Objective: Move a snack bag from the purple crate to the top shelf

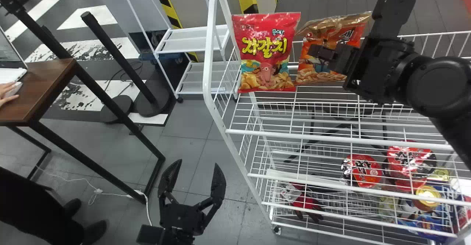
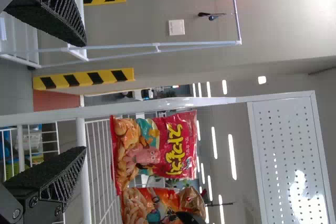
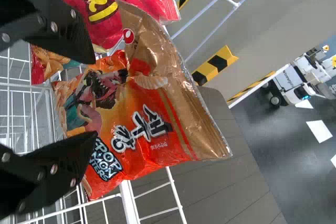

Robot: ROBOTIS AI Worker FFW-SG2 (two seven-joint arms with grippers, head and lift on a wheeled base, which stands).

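My right gripper is at the orange snack bag, which stands upright on the white rack's top shelf. In the right wrist view the fingers of this gripper are spread apart, with the orange bag just beyond and between them, not clamped. A red snack bag stands beside it on the same shelf, at the rack's left end. Over the floor left of the rack, my left gripper is open and holds nothing. From the left wrist, that gripper faces the rack side, with the red bag farther off.
The white wire rack has lower shelves bearing red-lidded cups and other packages. Its left post rises near the red bag. To the left are a brown table, a black pole and a smaller white rack.
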